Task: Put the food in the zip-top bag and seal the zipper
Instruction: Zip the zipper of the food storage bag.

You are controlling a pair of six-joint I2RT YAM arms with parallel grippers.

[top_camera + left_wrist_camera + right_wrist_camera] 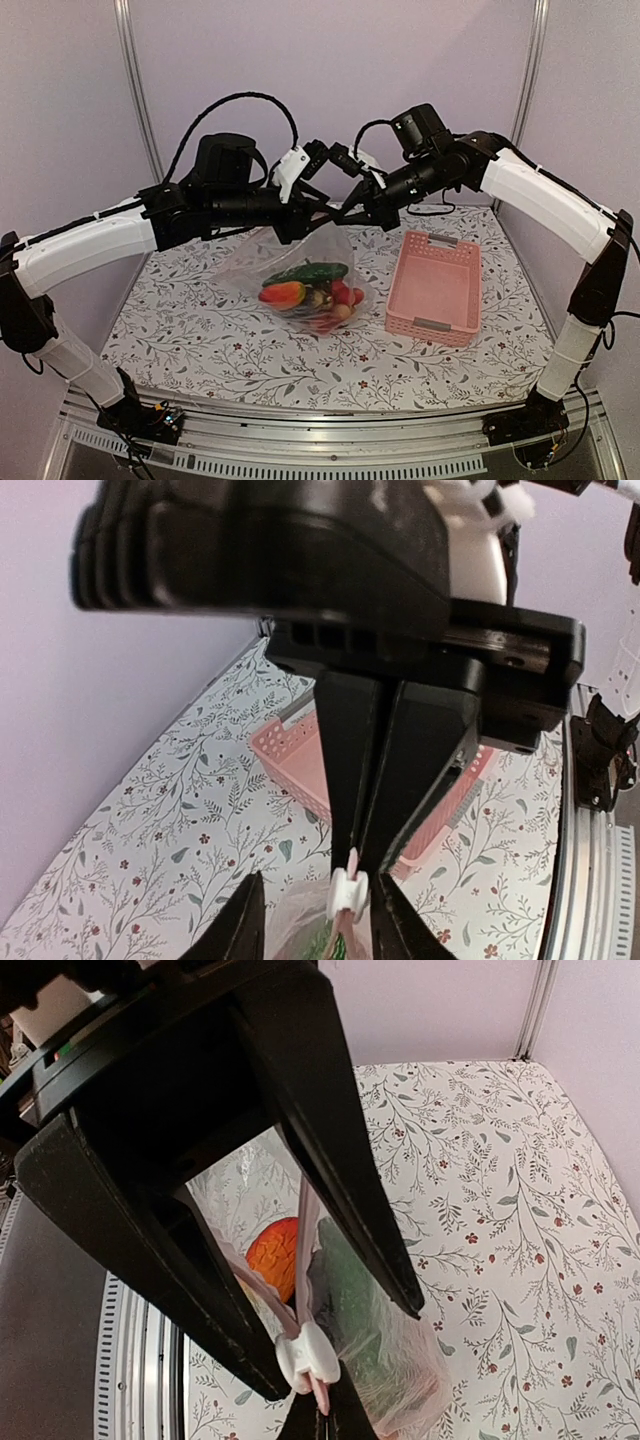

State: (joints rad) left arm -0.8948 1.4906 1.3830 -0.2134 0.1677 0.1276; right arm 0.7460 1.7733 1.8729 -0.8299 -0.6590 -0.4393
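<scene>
Clear bag (300,252) hung between both arms over the flowered table (190,320), food seen inside it, cucumber (312,272) over orange pepper (283,294), left gripper (303,215) closing on the top edge, right gripper (352,212) pinched just beside it, white slider (308,1356) caught between its fingers, pink basket (398,288) set to the right.

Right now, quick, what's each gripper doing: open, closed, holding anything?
Left gripper: partly open, closing on the zipper of the zip-top bag.
Right gripper: closed on the same zipper, at the bag's mouth.

L arm (90,240) raised, fingers (345,760) closing | R arm (540,190) raised, fingers (330,1160) clamped
</scene>
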